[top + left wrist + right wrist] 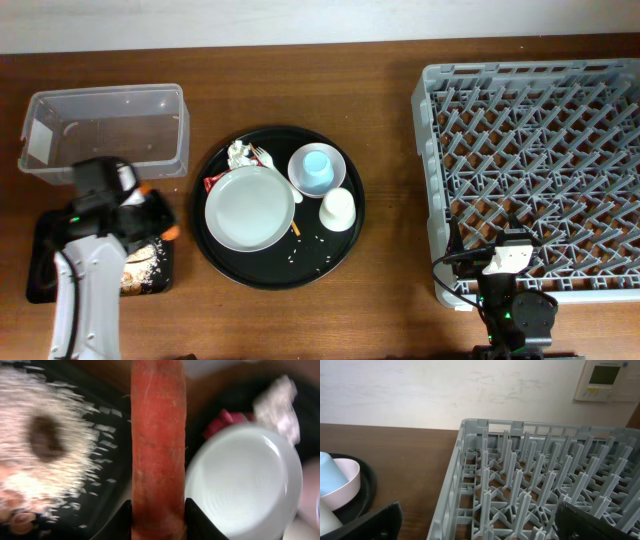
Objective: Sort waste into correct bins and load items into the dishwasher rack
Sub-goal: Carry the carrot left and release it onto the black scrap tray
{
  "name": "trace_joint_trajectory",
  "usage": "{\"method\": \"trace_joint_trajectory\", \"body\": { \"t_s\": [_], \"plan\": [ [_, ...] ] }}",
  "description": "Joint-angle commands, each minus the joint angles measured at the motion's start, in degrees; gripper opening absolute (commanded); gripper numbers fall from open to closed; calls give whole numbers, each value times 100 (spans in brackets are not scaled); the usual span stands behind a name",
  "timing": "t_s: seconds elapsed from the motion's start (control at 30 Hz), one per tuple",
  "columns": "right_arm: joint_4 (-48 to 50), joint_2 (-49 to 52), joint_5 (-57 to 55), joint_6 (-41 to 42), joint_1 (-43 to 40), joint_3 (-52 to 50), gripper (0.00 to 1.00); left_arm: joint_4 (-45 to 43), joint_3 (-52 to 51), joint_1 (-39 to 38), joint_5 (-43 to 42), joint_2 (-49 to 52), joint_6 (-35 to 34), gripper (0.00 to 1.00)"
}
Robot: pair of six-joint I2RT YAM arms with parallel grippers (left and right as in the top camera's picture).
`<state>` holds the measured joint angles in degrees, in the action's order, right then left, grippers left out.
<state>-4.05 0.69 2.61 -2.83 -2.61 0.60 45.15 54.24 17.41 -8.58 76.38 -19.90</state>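
**Carrot gripped over the black tray**

The orange carrot is clamped between the jaws of the left gripper. It is held over the far right corner of the shallow black tray at near left, where white rice lies. The clear tub is seen just beyond. The right gripper is spread wide and empty at the near edge of the dishwasher rack.

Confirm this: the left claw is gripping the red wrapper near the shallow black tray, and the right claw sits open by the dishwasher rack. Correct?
Not quite. The left claw grips the orange carrot, not the red wrapper; the left wrist view shows it clamped there. The wrapper lies on the round black tray beside the plate. The rest holds.
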Motion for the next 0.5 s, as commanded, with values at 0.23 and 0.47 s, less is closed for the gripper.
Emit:
{"method": "trace_joint_trajectory", "body": {
  "t_s": [0.23, 0.47],
  "plan": [
    [-28, -37, -28, 7, -42, -28, 99, -256, 98, 1300, 424, -96, -1401, 18],
    [-28, -37, -28, 7, -42, -28, 99, -251, -4, 1547, 715, -96, -1755, 18]
  ]
}}
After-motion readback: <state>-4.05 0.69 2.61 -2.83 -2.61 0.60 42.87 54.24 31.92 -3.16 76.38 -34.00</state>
